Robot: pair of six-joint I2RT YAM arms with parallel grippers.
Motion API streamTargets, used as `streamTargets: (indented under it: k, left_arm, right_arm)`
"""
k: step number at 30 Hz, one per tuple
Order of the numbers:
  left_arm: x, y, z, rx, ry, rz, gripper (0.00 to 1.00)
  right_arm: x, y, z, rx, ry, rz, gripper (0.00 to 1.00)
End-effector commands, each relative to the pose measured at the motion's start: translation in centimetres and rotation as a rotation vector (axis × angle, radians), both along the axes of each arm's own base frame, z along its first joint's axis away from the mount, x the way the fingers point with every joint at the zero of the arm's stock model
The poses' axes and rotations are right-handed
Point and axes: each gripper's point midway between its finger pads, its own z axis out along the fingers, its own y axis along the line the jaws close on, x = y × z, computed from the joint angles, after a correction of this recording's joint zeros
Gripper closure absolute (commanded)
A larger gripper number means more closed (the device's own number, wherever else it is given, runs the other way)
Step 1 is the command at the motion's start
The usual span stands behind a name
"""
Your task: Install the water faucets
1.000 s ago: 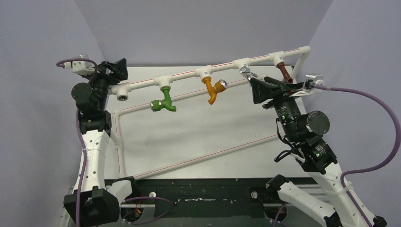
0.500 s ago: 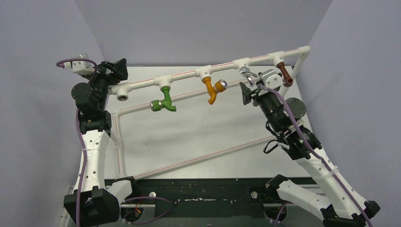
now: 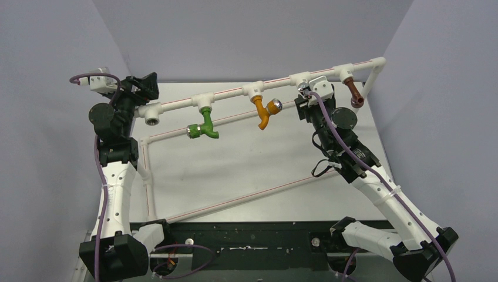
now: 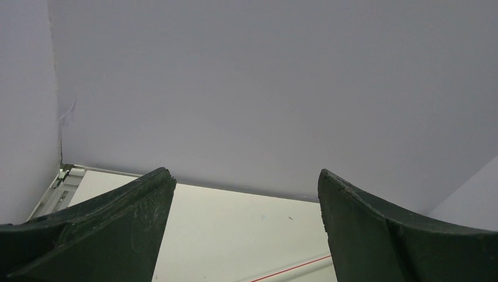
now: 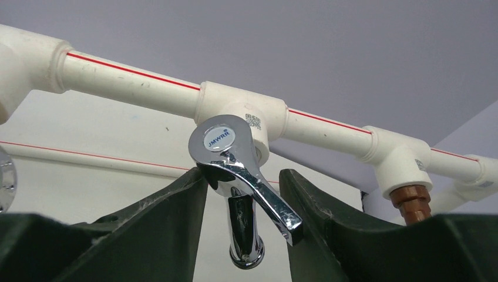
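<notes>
The chrome water faucet [image 5: 235,170] hangs from a white tee fitting [image 5: 244,111] on the upper pipe; in the top view it [image 3: 303,88] sits between the orange tap [image 3: 264,113] and the brown tap [image 3: 353,91]. My right gripper [image 5: 244,172] is closing round it: the left finger is near the faucet's head and the right finger is near the lever's end. In the top view the right gripper [image 3: 303,100] is right under that fitting. My left gripper [image 4: 246,176] is open and empty, held up near the pipe's left end [image 3: 147,87].
A green tap [image 3: 202,127] hangs from the pipe's second fitting. An open tee fitting [image 3: 152,120] sits at the left end, beside the left arm. A lower white pipe frame [image 3: 246,197] crosses the table. Grey walls enclose the back and sides.
My right arm has swung left and forward to the chrome faucet, its wrist has turned, and its jaws have come round the faucet. The left arm has not moved.
</notes>
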Motion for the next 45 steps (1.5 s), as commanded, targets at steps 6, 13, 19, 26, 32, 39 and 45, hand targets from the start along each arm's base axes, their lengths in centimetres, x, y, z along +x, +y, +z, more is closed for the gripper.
streamTargets:
  k: [6,13,19,26,32,39,45]
  left_arm:
    - [0.4,-0.3,-15.2,-0.083,0.467,-0.037,0.1]
    - [0.4,-0.3,-15.2,-0.083,0.467,-0.036,0.1]
    - [0.3,-0.3,-15.2,-0.083,0.467,-0.037,0.1]
    - [0.3,-0.3,-15.0,-0.084,0.46,-0.037,0.1]
    - [0.2,-0.3,-14.7,-0.083,0.451,-0.039,0.1]
    - [0.2,-0.3,-14.4,-0.092,0.441,-0.043,0.1]
    - [0.1,-0.4,-14.4,-0.093,0.438,-0.047,0.1]
  right_arm:
    - [1.6,-0.8,2.3,0.101,-0.056,-0.052,0.55]
    - [2.0,-1.1,2.3,0.157,-0.053,-0.065,0.94]
    - [1.9,-1.7,2.0,0.376,-0.045,-0.092,1.0]
    - [1.4,-2.1,1.3,0.712,-0.045,-0.103,1.0]
    - [1.1,-2.6,0.8,0.931,-0.049,-0.115,1.0]
    - [0.8,-3.1,1.7,1.084,-0.077,-0.113,1.0]
    - [0.9,-2.6,1.9,1.058,-0.062,-0.098,1.0]
